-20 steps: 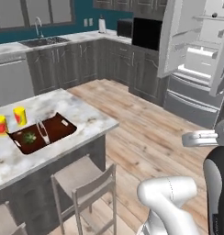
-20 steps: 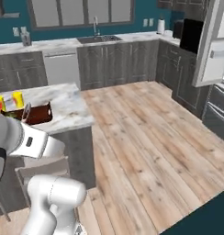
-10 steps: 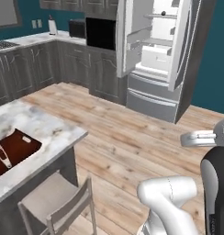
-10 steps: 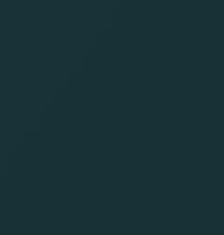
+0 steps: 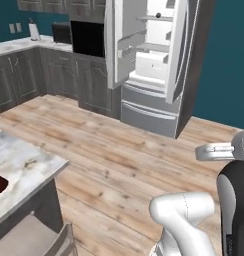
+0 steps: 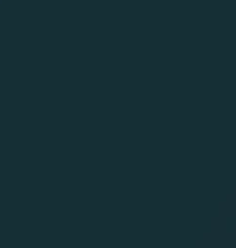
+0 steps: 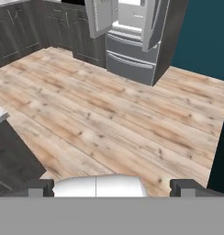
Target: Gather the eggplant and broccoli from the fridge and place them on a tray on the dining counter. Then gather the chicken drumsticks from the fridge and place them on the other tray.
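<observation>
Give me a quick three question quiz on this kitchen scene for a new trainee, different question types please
1. True or false: both upper doors of the fridge stand open.
2. The end effector is: A open and empty, B shut on an eggplant, C shut on a tray.
3. Fill in: between the base and the fridge lies bare ____ floor.

Key: 1 true; 2 A; 3 wooden.

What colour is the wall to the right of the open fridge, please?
Dark teal wall, clearest in the left base view beside the fridge.
</observation>
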Robot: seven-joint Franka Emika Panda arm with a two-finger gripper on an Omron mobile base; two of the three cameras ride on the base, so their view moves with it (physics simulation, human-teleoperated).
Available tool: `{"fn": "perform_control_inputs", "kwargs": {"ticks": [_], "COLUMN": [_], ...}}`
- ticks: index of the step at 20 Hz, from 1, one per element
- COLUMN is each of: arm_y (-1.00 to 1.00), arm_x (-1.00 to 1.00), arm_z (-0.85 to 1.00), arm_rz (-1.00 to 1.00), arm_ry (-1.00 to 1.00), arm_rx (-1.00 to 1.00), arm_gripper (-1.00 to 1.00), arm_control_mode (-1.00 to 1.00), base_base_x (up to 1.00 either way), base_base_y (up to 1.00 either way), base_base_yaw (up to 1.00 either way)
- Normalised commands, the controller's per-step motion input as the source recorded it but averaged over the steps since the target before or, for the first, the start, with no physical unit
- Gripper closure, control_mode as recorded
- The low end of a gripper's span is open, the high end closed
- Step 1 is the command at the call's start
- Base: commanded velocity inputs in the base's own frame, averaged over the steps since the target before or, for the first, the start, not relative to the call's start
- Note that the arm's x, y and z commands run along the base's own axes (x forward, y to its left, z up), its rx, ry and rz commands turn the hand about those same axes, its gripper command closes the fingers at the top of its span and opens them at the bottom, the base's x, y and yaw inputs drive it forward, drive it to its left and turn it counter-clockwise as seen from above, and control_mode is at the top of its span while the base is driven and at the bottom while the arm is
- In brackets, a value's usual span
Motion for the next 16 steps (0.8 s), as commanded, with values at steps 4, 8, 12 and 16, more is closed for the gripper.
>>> {"fn": "perform_control_inputs", "kwargs": {"ticks": [4, 8, 12, 16], "arm_y": [0.0, 0.0, 0.0, 0.0], "arm_x": [0.0, 0.0, 0.0, 0.0], "arm_z": [0.0, 0.0, 0.0, 0.0], "arm_rz": [0.0, 0.0, 0.0, 0.0], "arm_ry": [0.0, 0.0, 0.0, 0.0], "arm_rx": [0.0, 0.0, 0.0, 0.0], "arm_gripper": [-1.0, -1.0, -1.0, -1.0], "arm_control_mode": [1.0, 1.0, 1.0, 1.0], "base_base_x": [0.62, 0.66, 0.74, 0.87], "base_base_y": [-0.41, -0.37, -0.25, -0.13], "base_base_yaw": [-0.07, -0.04, -0.01, 0.0]}}
